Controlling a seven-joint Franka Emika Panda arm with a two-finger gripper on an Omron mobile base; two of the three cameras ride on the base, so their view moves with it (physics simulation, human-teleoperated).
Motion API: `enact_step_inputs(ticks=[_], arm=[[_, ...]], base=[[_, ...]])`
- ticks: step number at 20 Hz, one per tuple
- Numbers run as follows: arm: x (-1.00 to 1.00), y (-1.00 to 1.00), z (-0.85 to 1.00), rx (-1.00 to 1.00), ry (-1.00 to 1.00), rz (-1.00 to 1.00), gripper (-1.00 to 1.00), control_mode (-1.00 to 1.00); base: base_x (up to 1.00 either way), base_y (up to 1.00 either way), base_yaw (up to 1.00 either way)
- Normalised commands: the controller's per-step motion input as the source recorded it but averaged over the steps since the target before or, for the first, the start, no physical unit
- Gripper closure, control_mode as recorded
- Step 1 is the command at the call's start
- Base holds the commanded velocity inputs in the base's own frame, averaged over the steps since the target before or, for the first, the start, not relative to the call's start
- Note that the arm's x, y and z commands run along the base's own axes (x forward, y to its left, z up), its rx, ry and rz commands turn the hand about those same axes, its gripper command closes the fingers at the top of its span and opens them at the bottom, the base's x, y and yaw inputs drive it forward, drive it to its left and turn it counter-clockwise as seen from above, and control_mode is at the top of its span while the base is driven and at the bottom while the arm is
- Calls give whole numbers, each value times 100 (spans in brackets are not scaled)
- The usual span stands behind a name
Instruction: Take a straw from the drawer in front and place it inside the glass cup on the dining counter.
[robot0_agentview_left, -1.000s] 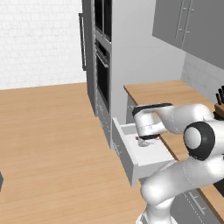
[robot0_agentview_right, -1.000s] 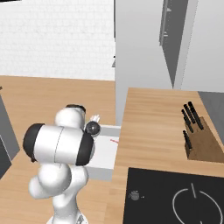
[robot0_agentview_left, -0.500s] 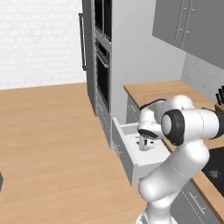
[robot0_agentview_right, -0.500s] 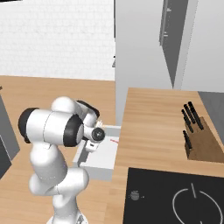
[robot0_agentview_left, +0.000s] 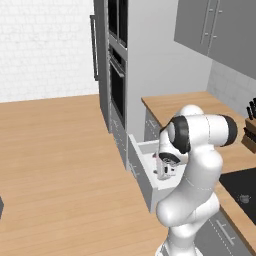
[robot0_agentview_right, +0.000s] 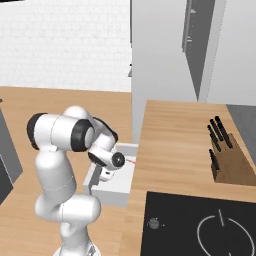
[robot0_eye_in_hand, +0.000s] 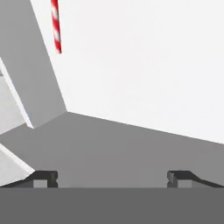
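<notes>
Robot hand (robot0_eye_in_hand: 111, 178) poised over open drawer (robot0_agentview_left: 145, 172)

Its fingers spread wide and empty above the white drawer floor; the red-and-white striped straw (robot0_eye_in_hand: 55, 26) lies inside, well apart from them.

Drawer (robot0_agentview_left: 142, 167): pulled open below the wood counter (robot0_agentview_right: 172, 145), white floor inside. Contents: one red-and-white striped straw (robot0_eye_in_hand: 55, 25), lying flat on the drawer floor near a side wall.

Striped straw (robot0_eye_in_hand: 55, 25) lies flat in drawer (robot0_agentview_left: 145, 172) (pulled open).
</notes>
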Motion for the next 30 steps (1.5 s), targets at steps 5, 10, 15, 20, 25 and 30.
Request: enact_step_inputs(ticks=[5,10,15,20,25,30], arm=[[34,1,-2,9,21,13,-100,-100],[21,17,-11,10,14,14,-100,-100],[8,43,-31,9,5,15,-100,-100],[1,47,-41,9,0,14,-100,-100],[0,61,-32,8,0,13,-100,-100],[0,77,-17,5,1,8,-100,-100]], base=[[0,0,0],[0,0,0],[0,0,0],[0,0,0],[0,0,0],[0,0,0]])
